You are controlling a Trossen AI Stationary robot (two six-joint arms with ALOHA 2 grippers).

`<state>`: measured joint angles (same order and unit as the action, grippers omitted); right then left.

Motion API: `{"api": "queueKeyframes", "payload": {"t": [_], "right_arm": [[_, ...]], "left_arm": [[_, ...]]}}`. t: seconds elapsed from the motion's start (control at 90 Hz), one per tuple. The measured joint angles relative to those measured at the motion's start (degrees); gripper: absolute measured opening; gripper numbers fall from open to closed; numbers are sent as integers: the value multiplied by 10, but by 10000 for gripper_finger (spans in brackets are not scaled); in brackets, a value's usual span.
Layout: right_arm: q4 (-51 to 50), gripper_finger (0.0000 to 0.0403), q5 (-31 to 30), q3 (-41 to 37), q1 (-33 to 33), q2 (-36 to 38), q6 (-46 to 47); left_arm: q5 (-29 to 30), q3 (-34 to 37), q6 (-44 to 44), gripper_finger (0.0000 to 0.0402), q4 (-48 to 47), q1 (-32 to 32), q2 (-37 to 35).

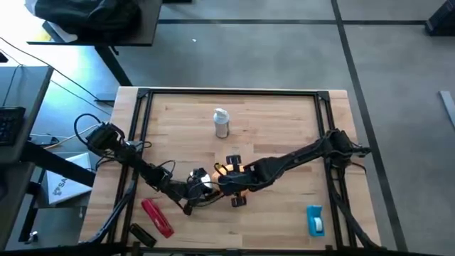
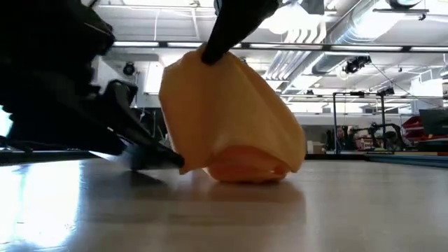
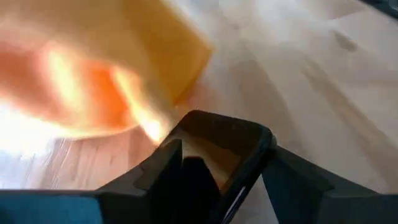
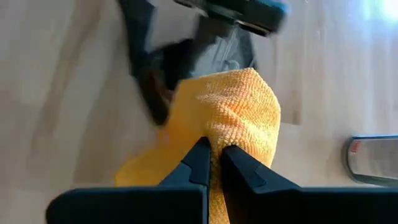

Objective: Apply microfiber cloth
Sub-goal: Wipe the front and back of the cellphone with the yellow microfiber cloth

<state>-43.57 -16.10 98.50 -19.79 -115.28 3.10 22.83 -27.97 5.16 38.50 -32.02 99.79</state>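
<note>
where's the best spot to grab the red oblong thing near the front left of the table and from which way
Probably across its narrow width near the middle, coming straight down from above. In the high view the red oblong object lies flat and slanted on the table, long sides clear, only a dark item near one end. Fingers would need turning to match its slant.

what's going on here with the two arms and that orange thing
The right hand has pinched the orange microfiber cloth by a fold, so it drapes down with its lower edge on the wooden table, near the front middle. The left hand sits right beside the cloth and grips a flat dark object; what it is cannot be told. A spray bottle stands farther back, a red oblong object lies front left, and a blue-and-white item front right.
</note>
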Motion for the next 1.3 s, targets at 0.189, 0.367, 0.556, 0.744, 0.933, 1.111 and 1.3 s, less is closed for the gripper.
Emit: {"api": "queueKeyframes", "payload": {"t": [0.189, 0.367, 0.556, 0.744, 0.933, 1.111, 1.3], "right_arm": [[0, 0, 1, 0, -2, 0, 1], [0, 0, 1, 0, -1, 0, 0], [-1, 0, 3, 0, -1, 0, 10], [35, 0, 21, 0, -1, -23, -7], [152, 0, 48, 0, 2, -79, -88], [258, 0, 54, 0, 20, -118, -147], [404, 0, 105, 0, 37, -179, -171]], "left_arm": [[-40, -7, 35, 198, -6, 17, 0], [-32, -7, 27, 226, -7, 15, -8], [-27, -7, 27, 236, -121, 7, -109], [56, 35, 109, 225, -278, -10, -237], [107, 126, 211, 215, -229, -14, -267], [118, 175, 246, 209, -133, -21, -243], [154, 179, 237, 205, -114, -27, -202]]}}
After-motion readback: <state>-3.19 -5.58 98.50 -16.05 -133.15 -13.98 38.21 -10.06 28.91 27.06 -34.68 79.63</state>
